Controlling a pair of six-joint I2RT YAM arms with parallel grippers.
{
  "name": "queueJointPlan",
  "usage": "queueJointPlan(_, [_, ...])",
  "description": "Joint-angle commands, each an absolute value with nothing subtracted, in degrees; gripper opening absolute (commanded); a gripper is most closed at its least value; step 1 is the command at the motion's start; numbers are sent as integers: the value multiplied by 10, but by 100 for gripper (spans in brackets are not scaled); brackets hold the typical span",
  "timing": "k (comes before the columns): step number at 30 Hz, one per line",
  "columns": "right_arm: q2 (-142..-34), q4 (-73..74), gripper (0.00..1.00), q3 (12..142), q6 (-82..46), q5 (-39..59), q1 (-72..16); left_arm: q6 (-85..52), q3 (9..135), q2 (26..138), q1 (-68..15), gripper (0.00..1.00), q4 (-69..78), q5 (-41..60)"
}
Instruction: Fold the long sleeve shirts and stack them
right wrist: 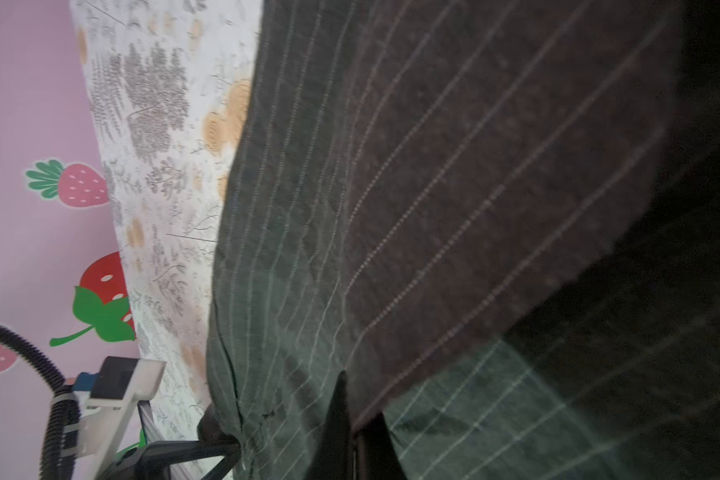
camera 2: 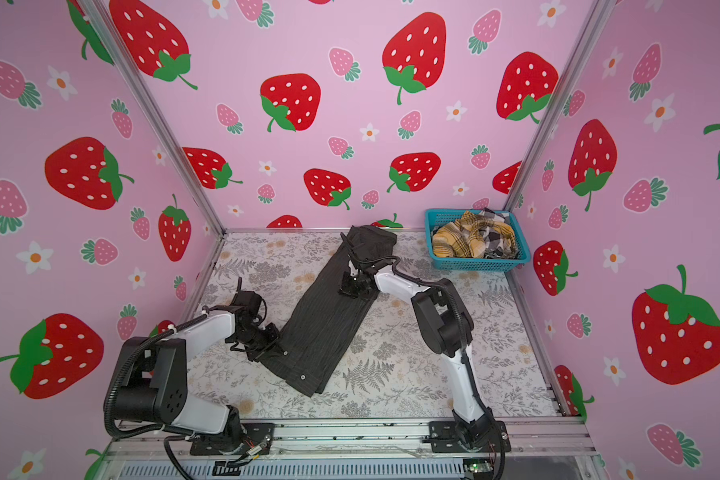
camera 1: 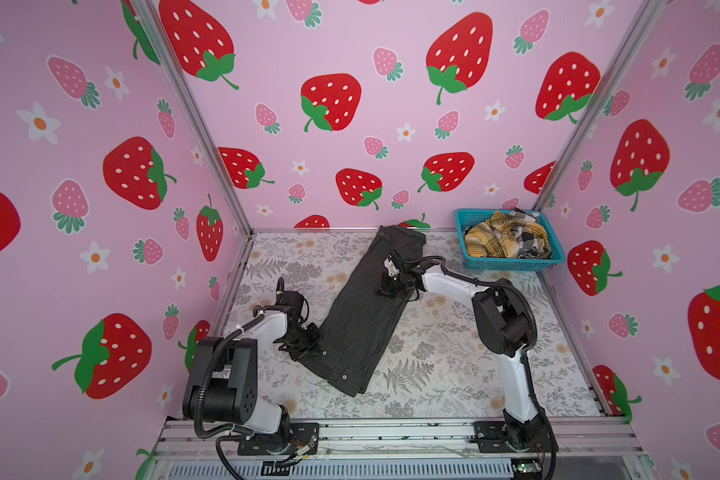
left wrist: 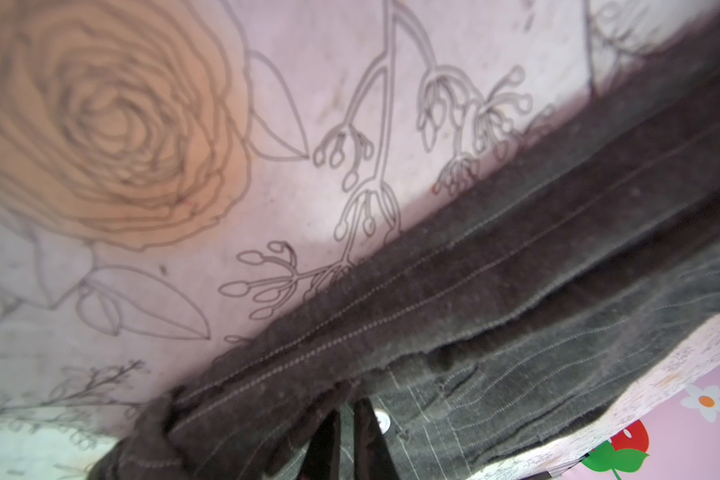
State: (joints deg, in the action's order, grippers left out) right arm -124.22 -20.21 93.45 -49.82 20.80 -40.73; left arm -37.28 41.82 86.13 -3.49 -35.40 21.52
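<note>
Two hands work one charcoal pinstriped shirt [camera 1: 358, 316], which lies folded into a long strip running diagonally across the floral desk [camera 1: 433, 365], from near the front to its back edge. The left hand [camera 1: 313, 340] is clenched on the shirt's left edge near the front end. In the left wrist view a pale button [left wrist: 382, 419] sits just beside its fingers [left wrist: 323, 446]. The right hand [camera 1: 385, 290], further back on the strip's right side, is pinched tight on a raised fold of the same cloth. In the back right corner stands one teal basket [camera 1: 512, 264] holding two more shirts, both crumpled: a mustard plaid shirt [camera 1: 491, 241] and a black-and-white check shirt [camera 1: 528, 235].
</note>
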Motion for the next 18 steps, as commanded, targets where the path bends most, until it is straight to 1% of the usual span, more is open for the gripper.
queueJointPlan(1, [-1224, -209, 0, 914, -498, 194, -404, -371, 408, 889, -35, 11, -367, 196])
queueJointPlan(6, [-1202, -196, 0, 890, -496, 183, -404, -369, 408, 885, -36, 12, -370, 203])
queueJointPlan(8, [-1198, -196, 0, 896, -494, 185, -405, -367, 415, 881, -36, 19, -375, 211])
queueJointPlan(9, [-1198, -196, 0, 900, -495, 188, -405, -365, 420, 879, -37, 24, -380, 216])
queueJointPlan(10, [-1199, -197, 0, 906, -495, 190, -405, -363, 426, 876, -37, 28, -387, 222])
queueJointPlan(14, [-1223, -205, 0, 932, -488, 208, -405, -362, 455, 838, -39, 32, -422, 242])
queueJointPlan(15, [-1232, -208, 2, 939, -483, 207, -405, -361, 463, 825, -39, 33, -432, 240])
queueJointPlan(18, [-1246, -228, 37, 953, -470, 210, -404, -353, 491, 812, -39, 37, -458, 241])
